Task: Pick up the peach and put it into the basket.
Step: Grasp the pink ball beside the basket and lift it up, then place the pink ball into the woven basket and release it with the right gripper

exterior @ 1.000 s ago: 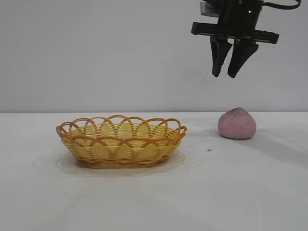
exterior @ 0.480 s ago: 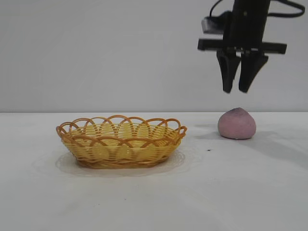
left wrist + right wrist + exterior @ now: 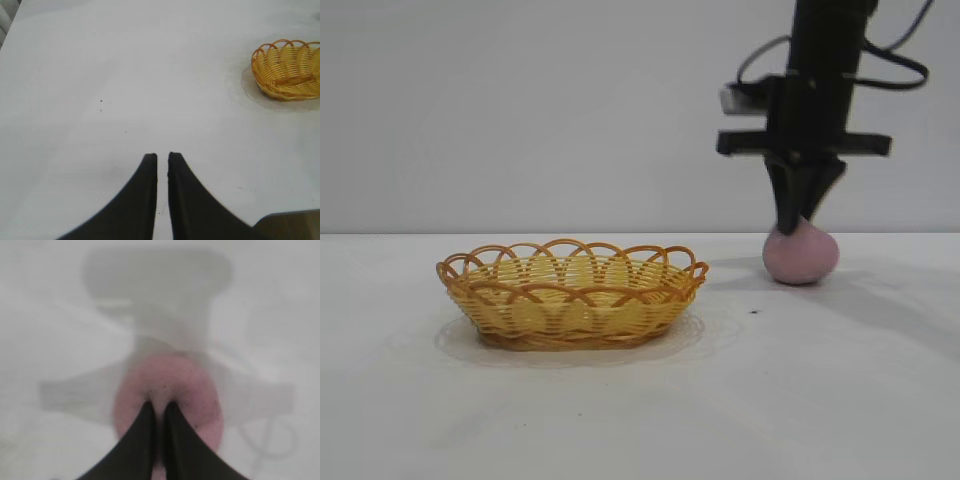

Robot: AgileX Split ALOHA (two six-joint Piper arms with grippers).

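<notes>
Exterior view, right end effector [image 3: 802,222] closed atop peach [image 3: 801,255], basket [image 3: 572,293] well apart, left end effector [image 3: 162,162] closed.

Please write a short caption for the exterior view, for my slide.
Right gripper shut, tips on the peach, with the wicker basket empty beside it.

Bright, even light; soft shadows on the table [image 3: 620,420]; heavy blur throughout the right wrist view.
</notes>
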